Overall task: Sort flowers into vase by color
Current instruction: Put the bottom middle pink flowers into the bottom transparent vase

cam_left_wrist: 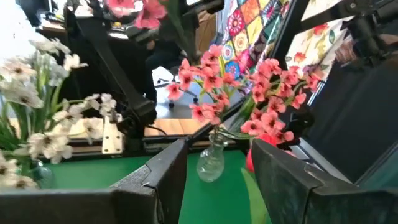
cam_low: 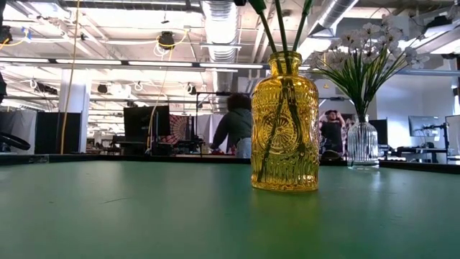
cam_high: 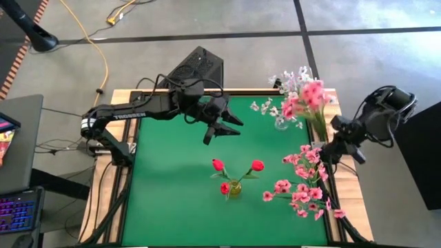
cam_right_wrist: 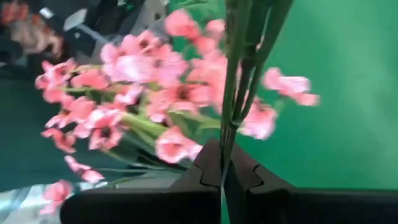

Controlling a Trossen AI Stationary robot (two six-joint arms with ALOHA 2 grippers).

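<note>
Right wrist view, right claw [cam_right_wrist: 225,171] pinching pink flowers' [cam_right_wrist: 171,81] stems

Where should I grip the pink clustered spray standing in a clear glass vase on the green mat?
Grip the pink clustered spray on its bare green stem near the mat's right edge, descending from above. It stands in a clear glass vase, blossoms fanning toward the yellow glass vase, so only the stem gives a slim, firm hold.

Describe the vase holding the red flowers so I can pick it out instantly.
On the green table mat, look near the middle, toward the front edge. The yellow glass vase stands there alone, holding three red buds. Unlike the clear vase with the white sprays at the back right, it is amber yellow and embossed.
</note>
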